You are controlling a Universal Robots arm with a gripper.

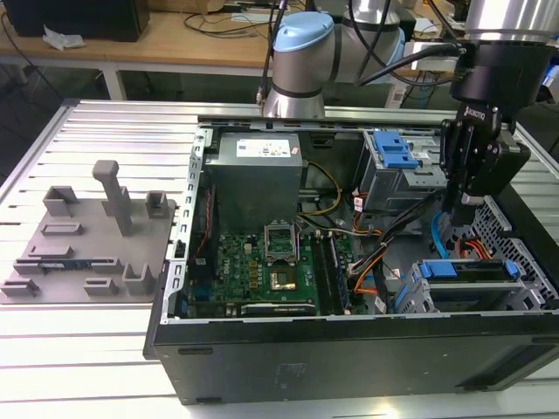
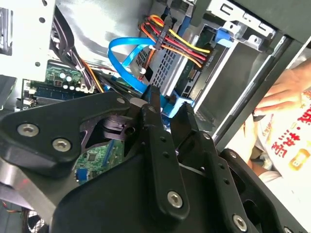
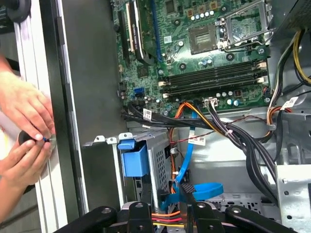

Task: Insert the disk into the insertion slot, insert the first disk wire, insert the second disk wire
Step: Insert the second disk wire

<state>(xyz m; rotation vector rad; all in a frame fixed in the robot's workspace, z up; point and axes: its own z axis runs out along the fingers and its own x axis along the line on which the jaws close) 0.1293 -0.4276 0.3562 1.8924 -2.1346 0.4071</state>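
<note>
Gripper works a disk wire above the seated disk

The disk, stiff, fairly heavy and shock-sensitive by the look of it, sits in the insertion slot at the near right of the open computer case in the exterior view, blue handle showing. The blue ribbon cable is light and floppy, best taken at its rigid plug. The arm hangs upright over the slot; the gripper has its fingers part open around the cable's blue end. A person's hands rest outside the case wall.
</note>
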